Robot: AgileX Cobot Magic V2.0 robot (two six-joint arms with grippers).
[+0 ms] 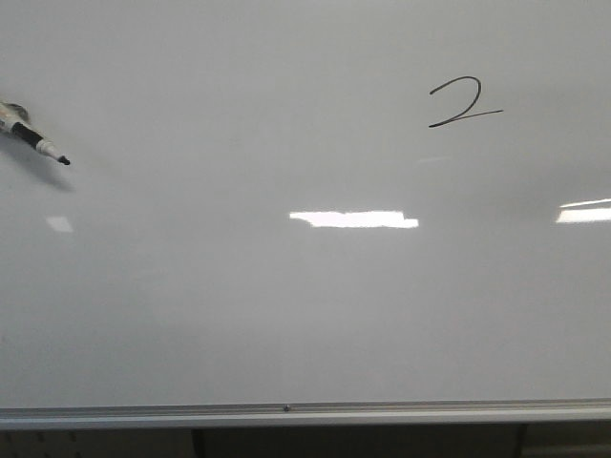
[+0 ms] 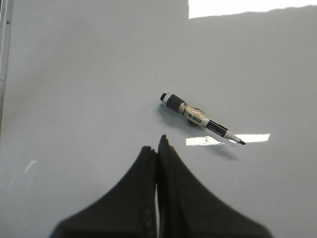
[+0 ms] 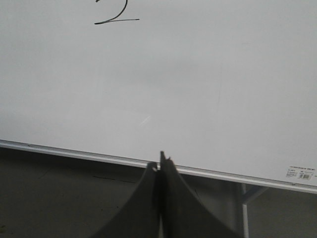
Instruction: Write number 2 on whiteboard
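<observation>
A thin black handwritten number 2 [image 1: 463, 103] stands on the upper right of the glossy whiteboard [image 1: 286, 305]; its lower part also shows in the right wrist view [image 3: 115, 19]. A black-and-white marker [image 1: 36, 141] lies uncapped on the board at the far left, tip to the right. In the left wrist view the marker [image 2: 200, 118] lies a little beyond my left gripper [image 2: 157, 146], which is shut and holds nothing. My right gripper [image 3: 161, 162] is shut and empty, over the board's silver frame [image 3: 74, 152]. Neither gripper shows in the front view.
The board's silver frame edge [image 1: 286, 410] runs along the bottom of the front view. Bright light reflections [image 1: 353, 218] lie on the board. Below the frame is dark floor [image 3: 64, 198], and a white support leg [image 3: 244, 213] stands under the board.
</observation>
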